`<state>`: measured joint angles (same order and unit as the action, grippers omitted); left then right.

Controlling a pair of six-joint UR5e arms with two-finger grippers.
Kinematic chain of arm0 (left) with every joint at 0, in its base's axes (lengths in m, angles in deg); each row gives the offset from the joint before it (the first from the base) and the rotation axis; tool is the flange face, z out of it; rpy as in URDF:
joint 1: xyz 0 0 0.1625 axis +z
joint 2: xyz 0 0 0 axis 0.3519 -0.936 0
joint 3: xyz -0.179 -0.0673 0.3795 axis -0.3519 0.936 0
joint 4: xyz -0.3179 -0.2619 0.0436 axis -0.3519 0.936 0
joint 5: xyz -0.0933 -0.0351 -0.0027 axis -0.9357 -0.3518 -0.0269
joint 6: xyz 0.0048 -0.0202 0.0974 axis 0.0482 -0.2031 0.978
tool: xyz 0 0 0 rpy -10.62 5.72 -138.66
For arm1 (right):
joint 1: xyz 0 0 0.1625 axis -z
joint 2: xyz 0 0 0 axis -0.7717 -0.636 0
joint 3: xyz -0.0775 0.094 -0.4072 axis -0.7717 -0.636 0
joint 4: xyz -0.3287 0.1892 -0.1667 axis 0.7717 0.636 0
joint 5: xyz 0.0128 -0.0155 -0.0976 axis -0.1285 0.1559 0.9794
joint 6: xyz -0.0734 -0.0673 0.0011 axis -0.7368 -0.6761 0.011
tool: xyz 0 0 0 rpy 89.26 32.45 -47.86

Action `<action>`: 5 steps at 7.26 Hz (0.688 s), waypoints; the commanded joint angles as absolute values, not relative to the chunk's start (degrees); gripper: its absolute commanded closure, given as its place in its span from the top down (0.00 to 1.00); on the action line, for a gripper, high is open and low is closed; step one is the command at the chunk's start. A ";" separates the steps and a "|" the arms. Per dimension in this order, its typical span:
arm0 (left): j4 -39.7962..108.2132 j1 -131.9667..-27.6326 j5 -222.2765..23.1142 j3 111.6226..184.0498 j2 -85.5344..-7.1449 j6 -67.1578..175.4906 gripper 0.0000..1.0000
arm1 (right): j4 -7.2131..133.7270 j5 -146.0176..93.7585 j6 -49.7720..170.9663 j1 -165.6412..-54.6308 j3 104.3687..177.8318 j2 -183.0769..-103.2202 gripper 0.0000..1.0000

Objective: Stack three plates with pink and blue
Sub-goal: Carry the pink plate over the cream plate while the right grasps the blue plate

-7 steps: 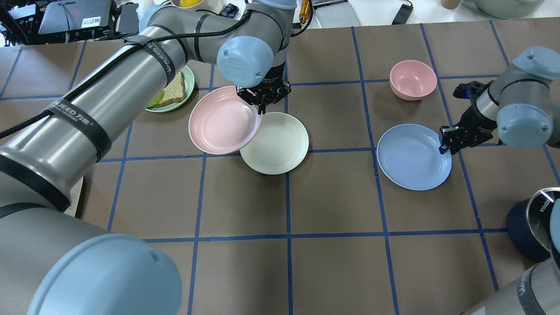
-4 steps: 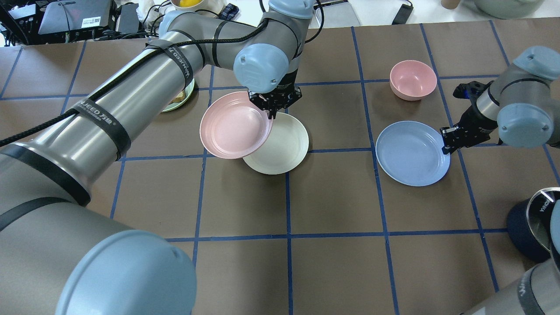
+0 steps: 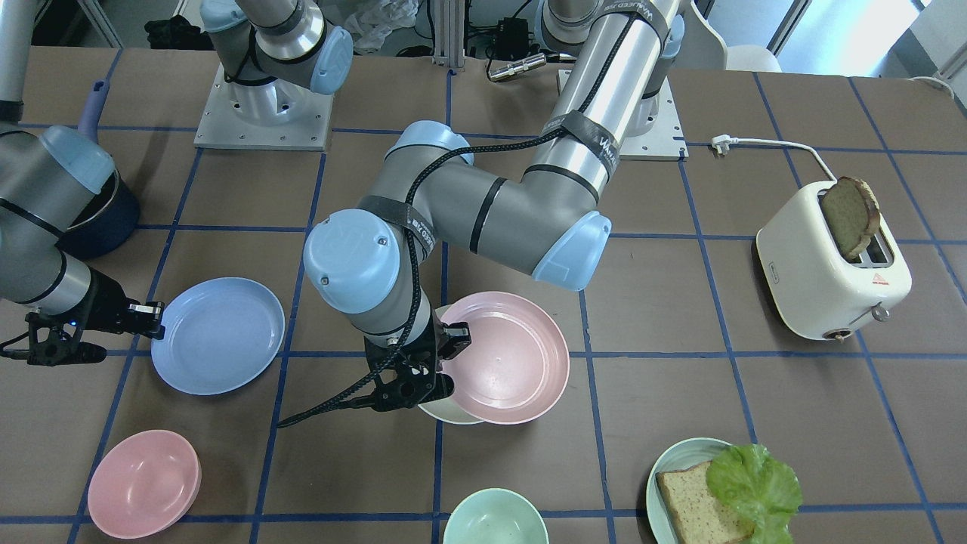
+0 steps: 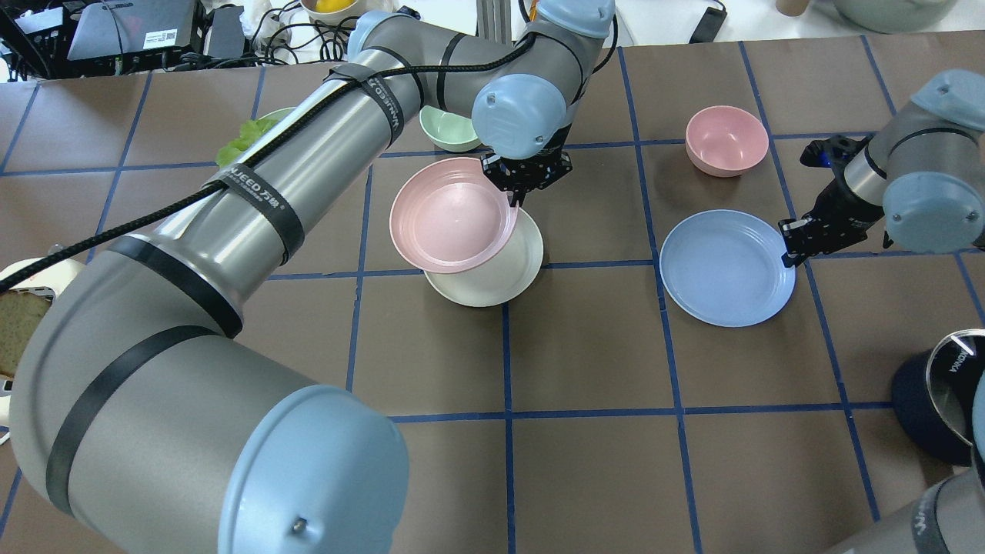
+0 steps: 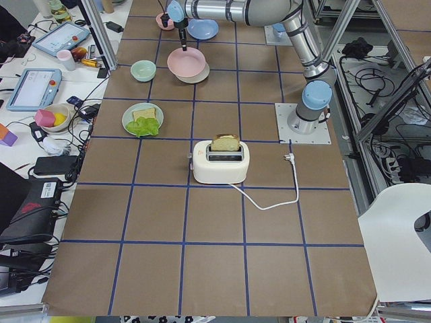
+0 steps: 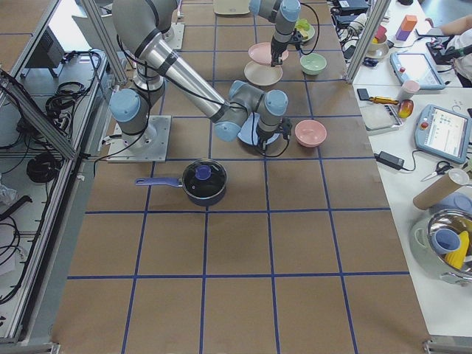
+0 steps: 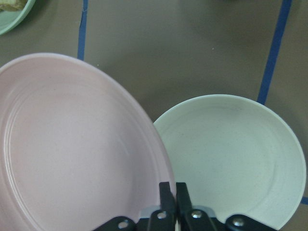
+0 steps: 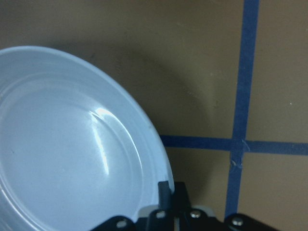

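My left gripper is shut on the far right rim of the pale pink plate and holds it tilted above the cream-white plate, overlapping its left half. The left wrist view shows the pink plate beside the cream plate below. My right gripper is shut on the right rim of the light blue plate, to the right of the other two. The right wrist view shows the blue plate's rim between the fingers.
A pink bowl sits beyond the blue plate. A mint bowl sits just beyond the pink plate. A teal plate with bread and lettuce and a toaster are on my left side. A dark pot stands at near right.
My left gripper has carried the pink plate to the right, further over the cream plate. My right gripper has closed on the rim of the blue plate.
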<state>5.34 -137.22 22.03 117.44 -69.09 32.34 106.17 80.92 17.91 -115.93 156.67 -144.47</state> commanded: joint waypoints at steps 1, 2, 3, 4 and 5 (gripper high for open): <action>7.58 -138.29 23.64 116.29 -70.59 32.25 0.00 | 102.45 80.39 18.26 -116.16 154.47 -145.94 0.00; 7.66 -138.46 23.64 115.67 -71.12 32.25 0.00 | 100.44 80.48 18.26 -116.25 152.54 -145.94 0.00; 7.75 -138.81 23.47 114.62 -71.74 32.16 0.00 | 98.24 80.65 18.26 -116.33 150.43 -145.94 0.00; 8.01 -139.08 23.55 113.83 -72.62 32.16 0.00 | 96.39 80.91 18.26 -116.51 148.58 -145.94 0.00; 8.10 -139.17 23.64 113.47 -73.32 32.16 0.00 | 95.76 81.09 18.26 -116.60 147.35 -145.94 0.00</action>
<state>7.93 -138.97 23.56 114.15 -72.39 32.17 97.21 80.85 18.25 -116.46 149.24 -145.93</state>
